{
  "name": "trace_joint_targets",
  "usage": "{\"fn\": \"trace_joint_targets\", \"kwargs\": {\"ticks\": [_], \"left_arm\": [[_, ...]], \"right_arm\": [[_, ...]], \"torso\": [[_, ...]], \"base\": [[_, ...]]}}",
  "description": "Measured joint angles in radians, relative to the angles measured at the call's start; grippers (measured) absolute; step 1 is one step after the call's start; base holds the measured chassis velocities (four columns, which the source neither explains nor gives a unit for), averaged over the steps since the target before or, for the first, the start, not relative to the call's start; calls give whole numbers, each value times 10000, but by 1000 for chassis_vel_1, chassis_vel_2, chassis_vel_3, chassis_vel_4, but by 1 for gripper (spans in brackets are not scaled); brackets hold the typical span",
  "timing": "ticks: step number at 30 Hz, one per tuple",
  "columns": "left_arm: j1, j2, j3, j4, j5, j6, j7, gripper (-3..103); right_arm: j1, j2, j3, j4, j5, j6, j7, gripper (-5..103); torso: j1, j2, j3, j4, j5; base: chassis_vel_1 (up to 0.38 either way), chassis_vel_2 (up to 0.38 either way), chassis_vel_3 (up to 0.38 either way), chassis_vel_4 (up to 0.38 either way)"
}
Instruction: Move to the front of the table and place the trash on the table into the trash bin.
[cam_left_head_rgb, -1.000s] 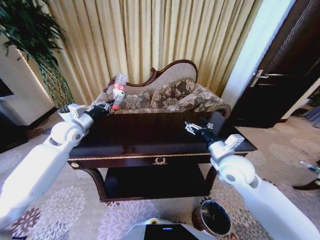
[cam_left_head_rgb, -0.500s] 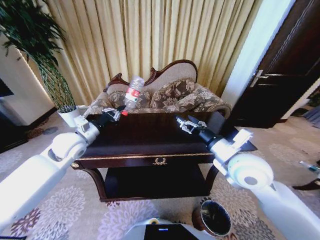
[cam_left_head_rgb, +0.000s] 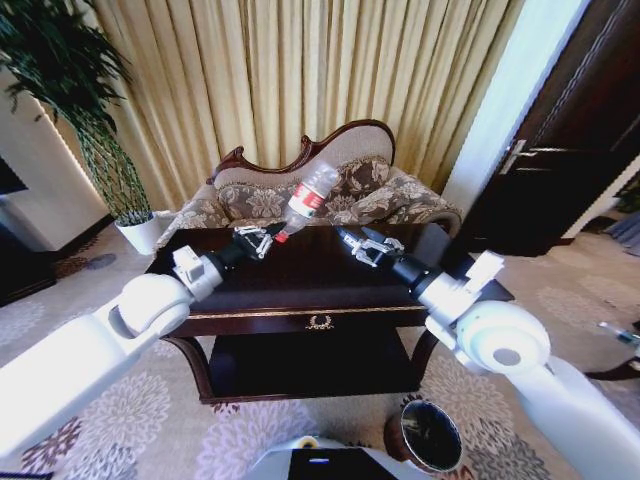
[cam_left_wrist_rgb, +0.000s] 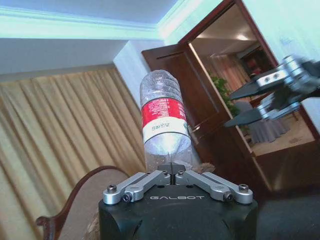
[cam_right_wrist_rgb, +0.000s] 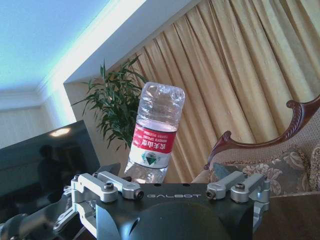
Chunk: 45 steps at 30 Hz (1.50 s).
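The table (cam_left_head_rgb: 300, 275) is taken as the landmark, and little about it is altered: its dark top is seen bare, with the sofa (cam_left_head_rgb: 330, 195) behind it. The trash bin (cam_left_head_rgb: 428, 436) is stood on the carpet below the table's front right corner. What has changed is above the table. The left gripper (cam_left_head_rgb: 266, 240), seen a second ago over the table's left end, is now brought over the middle of the far edge, shut on the neck end of the bottle (cam_left_head_rgb: 306, 201), which is held tilted, base up, clear of the top. The right gripper (cam_left_head_rgb: 358, 243) has been advanced from the right part of the top to just beside the bottle, with its jaws spread and nothing held. A handover toward the bin's side is judged to be in preparation; the bottle is not yet binned.
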Motion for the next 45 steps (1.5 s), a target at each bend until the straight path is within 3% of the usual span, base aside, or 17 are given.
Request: {"fn": "trace_joint_targets", "kwargs": {"ticks": [16, 45], "left_arm": [[131, -54, 151, -579, -154, 279, -6, 0], [100, -48, 350, -884, -106, 361, 84, 0]], "right_arm": [[1003, 51, -297, -943, 42, -20, -172, 100], [995, -68, -208, -459, 211, -108, -400, 100]], "torso": [[0, 0, 0, 1, 0], [1, 0, -1, 1, -1]], "base": [[0, 0, 0, 0], [0, 0, 0, 0]]}}
